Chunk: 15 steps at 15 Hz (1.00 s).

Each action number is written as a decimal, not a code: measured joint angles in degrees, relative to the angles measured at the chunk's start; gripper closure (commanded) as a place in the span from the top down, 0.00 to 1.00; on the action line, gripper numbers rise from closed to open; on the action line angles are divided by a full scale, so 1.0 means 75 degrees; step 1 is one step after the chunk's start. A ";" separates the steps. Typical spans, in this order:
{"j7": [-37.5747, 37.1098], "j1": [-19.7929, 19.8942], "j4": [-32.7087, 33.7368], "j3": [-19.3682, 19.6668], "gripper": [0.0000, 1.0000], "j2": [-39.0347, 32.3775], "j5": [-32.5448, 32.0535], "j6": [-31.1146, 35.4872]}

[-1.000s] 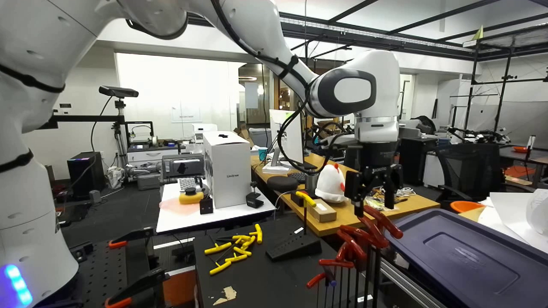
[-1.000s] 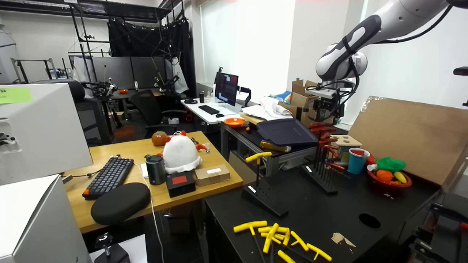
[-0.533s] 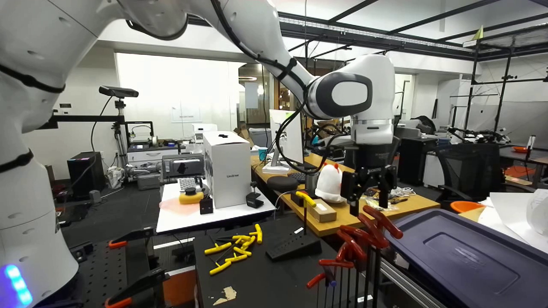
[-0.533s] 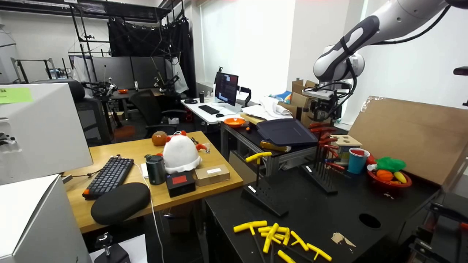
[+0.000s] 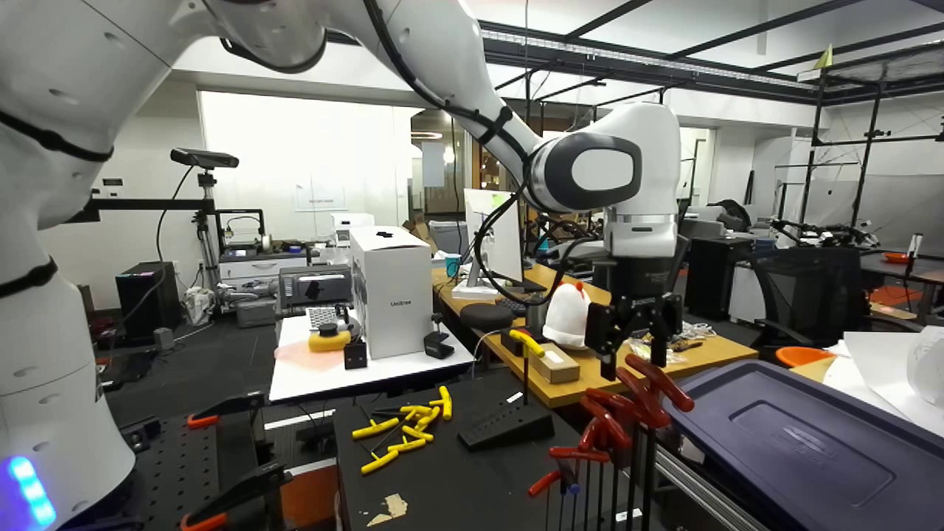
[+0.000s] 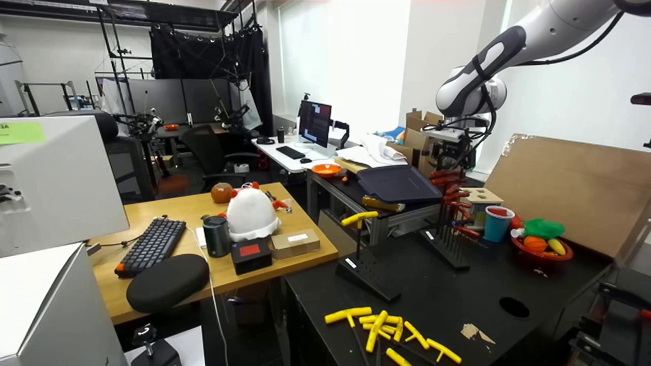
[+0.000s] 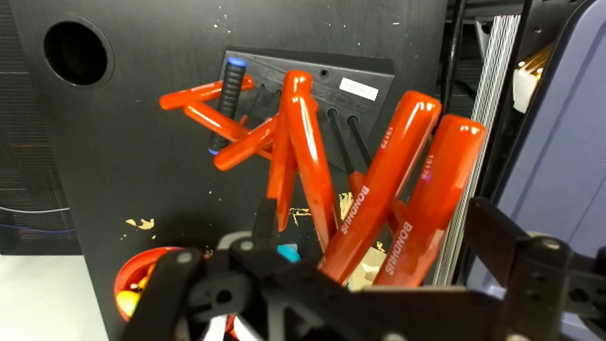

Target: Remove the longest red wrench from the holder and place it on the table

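Though the longest red wrench [image 7: 431,199] stands unmoved in the holder [image 7: 331,90], the gripper [image 5: 633,361] hangs slightly lower than half a second ago, arm [image 5: 450,44] arched over, wrist [image 5: 653,151] pointing down. Fingers [image 7: 266,220] spread apart, the wrench showing between them in the wrist view; contact unclear.

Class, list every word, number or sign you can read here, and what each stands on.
"BONDHUS": rightmost red handle, wrist view.
"13176": same handle.
"BONDHUS": next red handle to its left.
"1317", last digit unclear: that next handle.
"Unitree": tall white box, in an exterior view.
Too small or blurred to read, among others: white label on the holder, green note on the monitor, dark blue lid, print on the gripper.
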<state>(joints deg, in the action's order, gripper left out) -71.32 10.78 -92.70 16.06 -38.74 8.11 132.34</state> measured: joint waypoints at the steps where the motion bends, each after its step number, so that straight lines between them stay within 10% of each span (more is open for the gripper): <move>1: 0.0000 0.0000 0.0000 0.0000 0.66 0.0000 0.0000 0.0000; 10: 0.0000 -0.0010 0.0123 -0.0008 0.02 0.0001 0.0002 0.0031; 15: 0.0020 -0.0048 0.0119 -0.0038 0.06 0.0000 -0.0015 0.0030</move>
<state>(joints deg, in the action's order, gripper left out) -71.17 10.42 -91.80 15.78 -38.74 7.99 132.57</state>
